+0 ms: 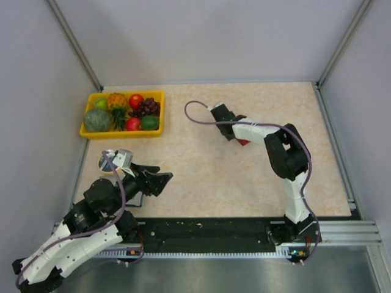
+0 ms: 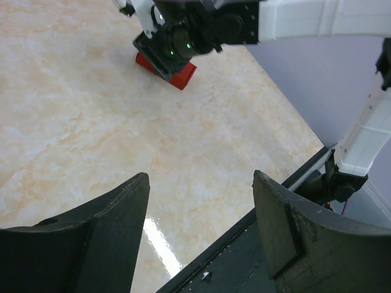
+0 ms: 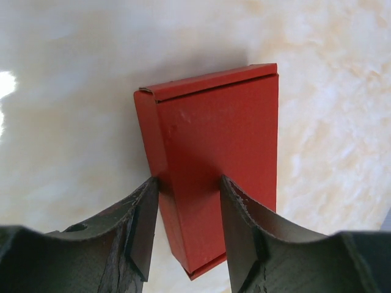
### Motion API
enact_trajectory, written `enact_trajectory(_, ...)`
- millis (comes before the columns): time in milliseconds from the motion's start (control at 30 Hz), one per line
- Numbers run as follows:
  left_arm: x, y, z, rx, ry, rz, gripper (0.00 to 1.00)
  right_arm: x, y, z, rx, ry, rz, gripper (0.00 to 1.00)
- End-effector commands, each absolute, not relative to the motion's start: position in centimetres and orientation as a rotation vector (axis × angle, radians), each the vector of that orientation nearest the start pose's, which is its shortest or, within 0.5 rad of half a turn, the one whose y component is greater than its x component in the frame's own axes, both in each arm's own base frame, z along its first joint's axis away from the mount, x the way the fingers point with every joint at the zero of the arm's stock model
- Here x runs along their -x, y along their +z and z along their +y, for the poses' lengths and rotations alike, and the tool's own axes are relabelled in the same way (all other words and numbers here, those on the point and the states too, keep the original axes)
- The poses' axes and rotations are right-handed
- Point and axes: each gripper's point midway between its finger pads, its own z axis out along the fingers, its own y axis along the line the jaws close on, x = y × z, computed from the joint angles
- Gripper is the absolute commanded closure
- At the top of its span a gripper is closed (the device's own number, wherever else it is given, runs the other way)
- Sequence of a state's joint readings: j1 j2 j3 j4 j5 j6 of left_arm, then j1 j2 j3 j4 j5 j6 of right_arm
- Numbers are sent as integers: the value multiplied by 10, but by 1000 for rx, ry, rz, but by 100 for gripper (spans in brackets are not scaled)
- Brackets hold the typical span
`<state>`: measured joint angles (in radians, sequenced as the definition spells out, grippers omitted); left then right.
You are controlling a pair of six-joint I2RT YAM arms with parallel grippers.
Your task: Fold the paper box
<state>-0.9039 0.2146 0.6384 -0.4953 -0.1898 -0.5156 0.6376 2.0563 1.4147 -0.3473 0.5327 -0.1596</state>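
on pale marbled tabletop (image 1: 214, 177) between grey walls (image 1: 201, 36), left gripper (image 2: 201, 178) spread wide, right gripper (image 3: 188, 183) half-spread over paper box (image 3: 214, 140)

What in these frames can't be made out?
- Right wrist: whether the right pincer touches the paper box; its fingers cover the contact spots and the box's near corners.
- Top external: the box shows only as a red sliver; the right arm covers the rest.
- Left wrist: the box's flaps; the right pincer hides all but one red edge.
- Top external: the silvery item by the left arm, too small to identify.
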Motion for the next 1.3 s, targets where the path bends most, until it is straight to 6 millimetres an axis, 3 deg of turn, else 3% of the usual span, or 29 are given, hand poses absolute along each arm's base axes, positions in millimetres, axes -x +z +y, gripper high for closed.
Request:
enact_trajectory(0, -140, 285, -181, -261, -996, 1667, 27, -456, 21, 132, 581, -569, 2525, 56)
enact_trajectory(33, -140, 280, -188, -283, -1004, 1686, 27, -465, 21, 127, 563, -568, 2538, 56)
enact_trajectory(67, -142, 280, -191, -289, -1006, 1687, 27, -484, 35, 115, 515, -573, 2533, 56)
enact_trajectory(100, -142, 279, -193, -301, -1007, 1696, 27, -490, 19, 109, 520, -597, 2564, 56)
enact_trajectory(167, -145, 274, -198, -316, -998, 1714, 27, -512, 26, 99, 482, -593, 2556, 56)
enact_trajectory(233, -147, 272, -200, -320, -993, 1719, 27, -521, 14, 76, 423, -581, 2608, 57)
enact_trajectory(267, -148, 269, -201, -313, -984, 1730, 27, -533, 23, 72, 393, -570, 2585, 56)
enact_trajectory(333, -151, 266, -202, -299, -981, 1737, 28, -542, 16, 53, 346, -588, 2599, 56)
enact_trajectory(367, -152, 266, -202, -290, -982, 1739, 28, -554, 25, 50, 304, -573, 2572, 56)
enact_trajectory(433, -155, 263, -206, -283, -984, 1756, 28, -568, 22, 33, 227, -581, 2570, 56)
enact_trajectory(733, -159, 257, -221, -259, -1028, 1801, 29, -599, 25, -20, -125, -605, 2493, 59)
enact_trajectory(900, -162, 255, -223, -245, -1020, 1820, 30, -610, 18, -39, -125, -655, 2471, 59)
enact_trajectory(1033, -165, 256, -225, -236, -1018, 1825, 31, -625, 27, -35, -121, -612, 2416, 57)
enact_trajectory(1133, -167, 258, -225, -225, -1015, 1825, 32, -636, 57, -29, -94, -593, 2347, 47)
enact_trajectory(1167, -168, 259, -224, -215, -1004, 1827, 32, -637, 72, -27, -97, -595, 2321, 35)
enact_trajectory(1200, -169, 256, -223, -215, -990, 1839, 32, -639, 88, -17, -81, -593, 2293, 30)
enact_trajectory(1233, -170, 260, -222, -213, -980, 1837, 32, -637, 130, -13, -74, -615, 2230, 27)
enact_trajectory(1267, -173, 262, -219, -201, -959, 1833, 32, -634, 154, -8, -72, -626, 2193, 23)
